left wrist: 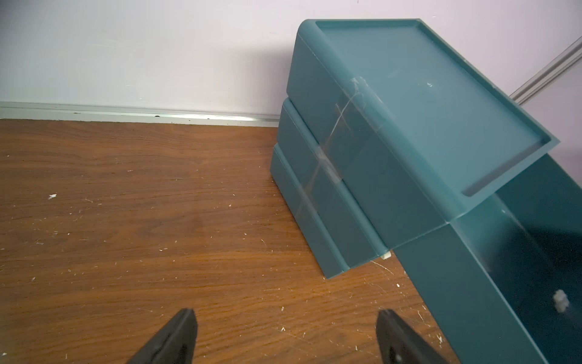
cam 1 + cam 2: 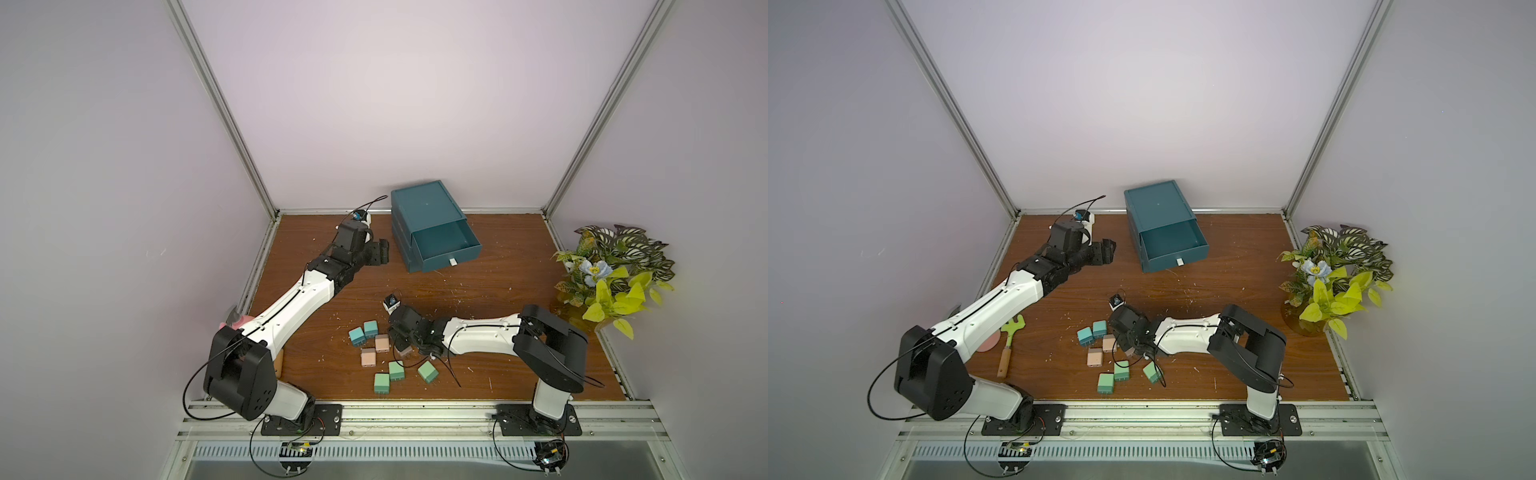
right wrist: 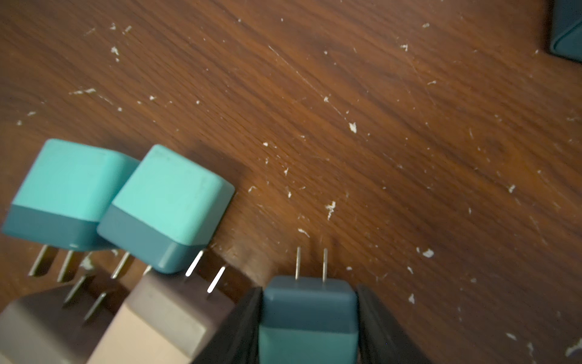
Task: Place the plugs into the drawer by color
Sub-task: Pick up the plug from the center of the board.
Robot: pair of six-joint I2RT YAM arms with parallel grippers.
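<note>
Right gripper (image 3: 310,288) is clamped on a teal-blue cube-shaped plastic plug (image 3: 308,315). One black finger (image 3: 248,315) sits on each side, and the two metal prongs point away from the wrist, low over the brown wood-grain tabletop (image 3: 409,126). In both top views the gripper (image 2: 400,338) covers that plug, so we only see it from the right wrist.

The other plugs we can see lie on the tabletop in a loose cluster just beside the right gripper:
- two more teal-blue plugs (image 2: 356,336) (image 2: 370,328), side by side
- three peach-beige plugs (image 2: 381,343) (image 2: 368,357)
- three mint green plugs (image 2: 396,370) (image 2: 382,383) (image 2: 428,371), nearest the arm bases

The dark teal plastic mini cabinet (image 2: 424,203) stands at the back of the tabletop, well apart from the cluster. Its top drawer (image 2: 446,245) is pulled out toward the arms, white pull tab (image 2: 453,262) on its front.

Left gripper (image 1: 286,318) has its fingers (image 1: 185,324) spread apart. It is over the tabletop near the cabinet's side wall, not touching it.

A leafy artificial plant (image 2: 611,282) stands at the table's right edge.
</note>
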